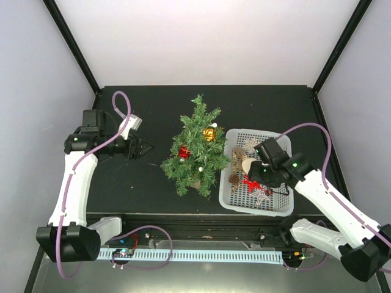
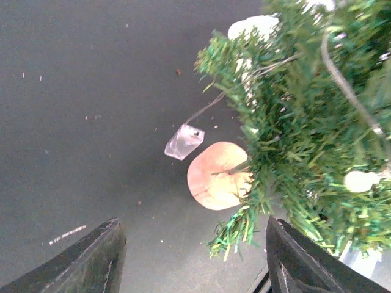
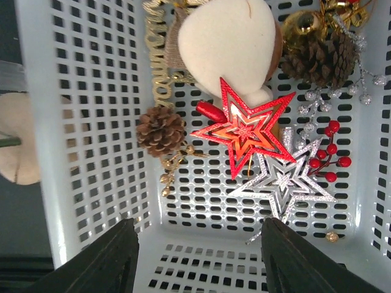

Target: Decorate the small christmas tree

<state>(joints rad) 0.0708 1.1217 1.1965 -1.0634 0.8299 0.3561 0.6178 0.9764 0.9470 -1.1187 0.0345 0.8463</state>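
A: Right hand (image 3: 198, 244)?
B: Part open, holding nothing. It hangs over the near end of the white basket (image 3: 55, 122), with the red star (image 3: 244, 131) right below the gap.

A: Risk there?
B: The red star lies partly over the silver star (image 3: 284, 180), and the red berries (image 3: 330, 152) sit against that one. My guess: pinch the red star and the silver one could come up too, or a thread could snag. A fingertip could also catch in the grid floor. The basket looks light and may lift or slide left.

A: Slide into what?
B: The small christmas tree (image 1: 197, 146). It's mid surface (image 1: 134, 189), just left of the basket, and its branches reach the basket rim. A red gift box and a gold gift box are already on it.

A: Is it standing?
B: Yes. The tan base (image 2: 217, 176) is at the bottom and it's small, so I'd say a nudge could shift it.

A: Left hand (image 2: 192, 244)?
B: Also open and empty, high, just left of the tree and pointed at the base. A push right could shove the tree into the basket or knock the gift boxes off.
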